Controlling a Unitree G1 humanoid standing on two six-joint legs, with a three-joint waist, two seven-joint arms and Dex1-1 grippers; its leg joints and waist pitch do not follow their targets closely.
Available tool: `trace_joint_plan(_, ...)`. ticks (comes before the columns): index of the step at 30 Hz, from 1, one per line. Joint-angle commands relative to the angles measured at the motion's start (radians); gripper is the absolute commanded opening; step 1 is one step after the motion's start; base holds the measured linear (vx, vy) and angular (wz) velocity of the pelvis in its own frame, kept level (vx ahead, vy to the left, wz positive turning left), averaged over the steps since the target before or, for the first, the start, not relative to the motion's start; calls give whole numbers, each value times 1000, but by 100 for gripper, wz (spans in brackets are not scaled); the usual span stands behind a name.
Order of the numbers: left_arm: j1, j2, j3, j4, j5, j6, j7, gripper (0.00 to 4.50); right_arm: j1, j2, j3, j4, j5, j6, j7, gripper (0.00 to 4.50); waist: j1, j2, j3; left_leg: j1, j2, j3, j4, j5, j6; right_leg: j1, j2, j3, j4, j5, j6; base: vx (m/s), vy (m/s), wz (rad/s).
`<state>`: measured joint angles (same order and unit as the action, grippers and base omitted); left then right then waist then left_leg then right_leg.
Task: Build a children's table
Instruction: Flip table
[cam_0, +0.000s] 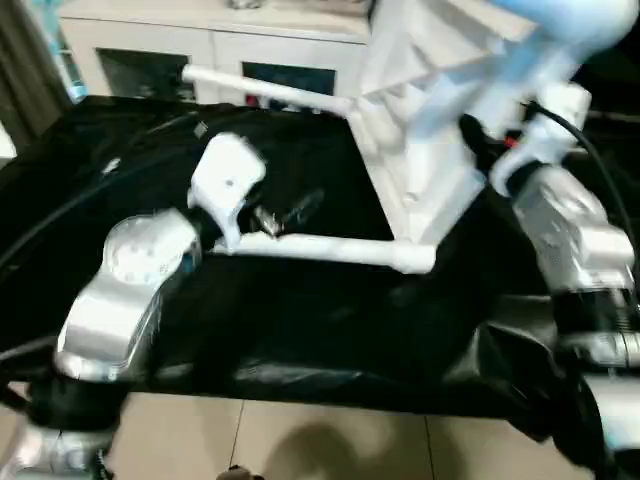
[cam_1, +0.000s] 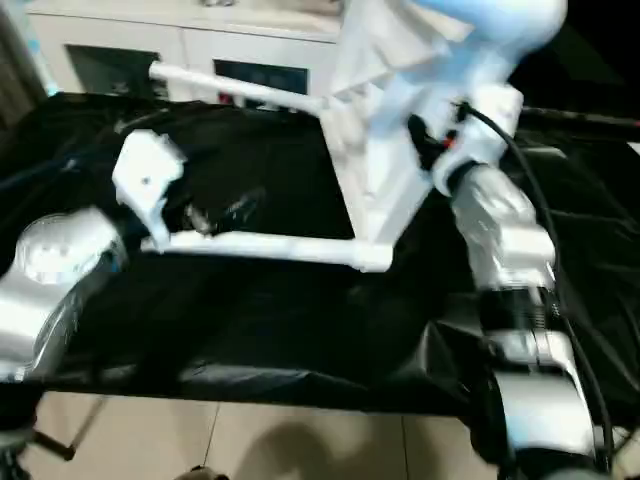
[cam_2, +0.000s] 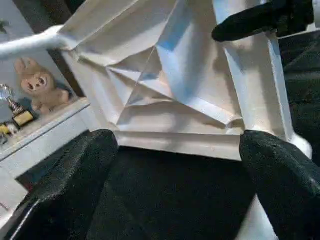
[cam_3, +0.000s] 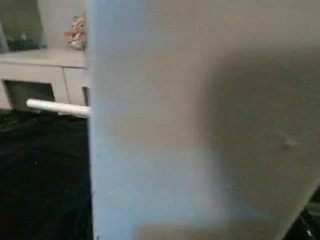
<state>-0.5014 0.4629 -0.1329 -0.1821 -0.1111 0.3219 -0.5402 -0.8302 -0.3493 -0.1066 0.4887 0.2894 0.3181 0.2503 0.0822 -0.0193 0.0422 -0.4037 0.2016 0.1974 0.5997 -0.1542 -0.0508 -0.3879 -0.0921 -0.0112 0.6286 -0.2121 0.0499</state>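
Facing ribbed tabletop (cam_2: 165, 85), left pincer (cam_2: 175, 200) seemingly gapes.

Both silver forearms reach forward, hands about equally high.
The left gripper (cam_2: 175, 185) holds its two black fingers (cam_2: 65, 185) spread wide apart. The right arm (cam_0: 560, 230) angles up and inward, one black finger (cam_2: 250, 20) of the right gripper pressing forward.

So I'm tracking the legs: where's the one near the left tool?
The leg lies across the black cloth in the head views, running from the left tool to the lower corner of the tilted tabletop.
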Motion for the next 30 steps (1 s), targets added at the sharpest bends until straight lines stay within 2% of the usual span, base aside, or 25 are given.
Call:
trace_joint_plan(1, -21, 1, -6, 28, 23, -16, 3, 450, -32, 0, 11, 29, -21, 26, 0, 204, -4, -1, -67, 33, 10, -6, -66, -199, -75, 19, -16, 10, -63, -90, -155, 0, 0, 0)
trace_joint_plan(5, -30, 1, -11, 57, 41, -46, 6, 450, -69, 13, 29, 53, -43, 38, -13, 204, -3, 2, -67, 33, 10, -4, -64, -184, -70, 19, -15, 10, -59, -53, -173, 0, 0, 0)
trace_joint_plan(6, -32, 1, -11, 62, 43, -51, 6, 450, -75, 15, 33, 56, -49, 40, -15, 204, -3, -3, -67, 32, 9, -4, -64, -180, -69, 20, -14, 10, -58, -44, -176, 0, 0, 0)
trace_joint_plan(7, -33, 0, -11, 65, 45, -54, 6, 450, -79, 16, 35, 57, -53, 41, -16, 204, -2, -1, -68, 32, 10, -4, -64, -174, -68, 21, -14, 10, -56, -34, -178, 0, 0, 0)
trace_joint_plan(13, -46, -10, 4, 69, 42, -59, 2, 450, -70, 30, 69, 8, -91, 88, -33, 204, -1, -7, -65, 33, 11, -3, -65, -196, -74, 18, -15, 11, -59, -71, -171, 0, 0, 0)
trace_joint_plan(14, -47, -12, 7, 68, 37, -66, -3, 450, -54, 40, 68, -14, -86, 93, -37, 254, -1, -6, -66, 33, 11, -3, -65, -196, -74, 19, -16, 11, -59, -71, -170, 0, 0, 0)
trace_joint_plan(17, -43, -18, 11, 52, 9, -87, -30, 450, -10, 56, 76, -59, -93, 97, -45, 273, 1, -7, -67, 29, 11, -4, -65, -161, -69, 22, -17, 11, -55, -35, -166, 0, 0, 0)
trace_joint_plan(19, -25, -23, 8, 30, 2, -109, -38, 450, 26, 66, 83, -83, -103, 90, -55, 298, 3, -8, -71, 32, 11, -3, -63, -135, -68, 21, -15, 11, -51, 14, -173, 0, 0, 0)
trace_joint_plan(22, 3, -6, -11, 15, 24, -135, -50, 450, 65, 80, 82, -98, -111, 74, -72, 321, 5, -10, -72, 28, 10, -1, -59, -102, -53, 23, -13, 11, -47, 74, -177, 0, 0, 0)
trace_joint_plan(26, 23, -6, -9, 0, 33, -161, -44, 450, 125, 109, 78, -96, -120, 25, -95, 351, 6, -8, -71, 30, 12, -1, -60, -115, -53, 20, -14, 11, -47, 50, -170, 0, 0, 0)
trace_joint_plan(30, 11, -17, 5, -5, 24, -156, -40, 450, 132, 132, 78, -26, -136, -64, -95, 378, 3, -8, -69, 31, 15, -2, -64, -159, -69, 16, -16, 10, -51, -4, -170, 0, 0, 0)
